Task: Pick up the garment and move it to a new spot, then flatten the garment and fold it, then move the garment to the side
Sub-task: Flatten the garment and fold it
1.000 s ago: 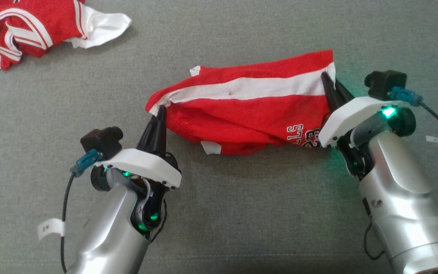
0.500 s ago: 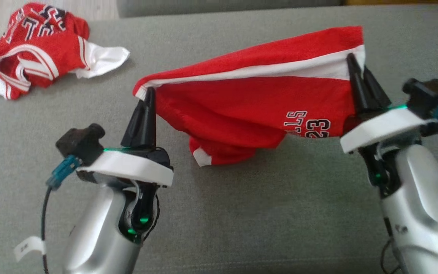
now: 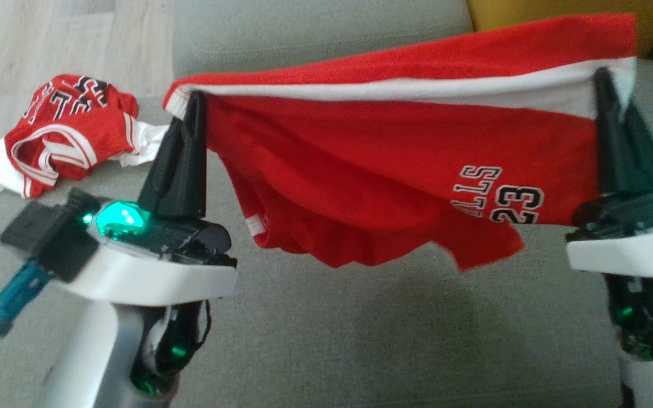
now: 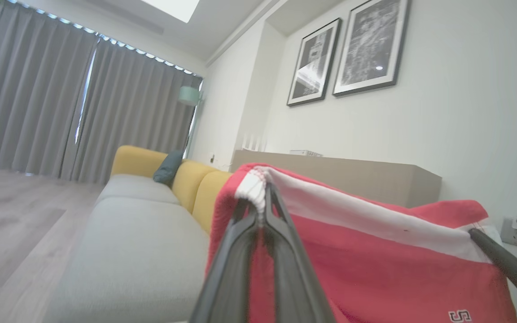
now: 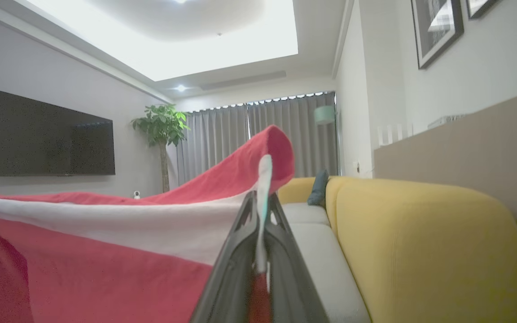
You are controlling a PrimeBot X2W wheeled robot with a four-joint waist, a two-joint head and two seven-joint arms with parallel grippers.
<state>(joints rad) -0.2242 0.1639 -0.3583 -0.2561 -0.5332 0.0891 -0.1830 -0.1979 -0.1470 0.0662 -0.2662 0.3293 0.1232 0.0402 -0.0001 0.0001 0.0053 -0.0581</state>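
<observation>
Above the grey sofa seat (image 3: 360, 340), the red garment (image 3: 394, 164) is held up in the air, stretched out between the two pincers — it hangs clear of the cushion. The left pincer (image 3: 193, 105) is clamped tight on the left corner of the white-striped edge, and the right pincer (image 3: 604, 85) is pinched down on the opposite corner, with the fingers of both pointed upward. The white band is pulled into a nearly straight line across the top, set slightly higher on the right side. Below it, the red fabric is draped in loose folds, and black-and-white lettering with a "23" is printed near the right end. A shadow is thrown onto the seat underneath. Off by the seat's left edge, a second red-and-white jersey (image 3: 66, 133) is lying crumpled, well apart from the held garment. Wooden floor (image 3: 32, 39) can be seen beyond that edge, and a yellow backrest (image 3: 508, 11) is partly covered by the lifted fabric at the upper right — in the wrist views, thin cloth is seen sandwiched between closed fingertips
</observation>
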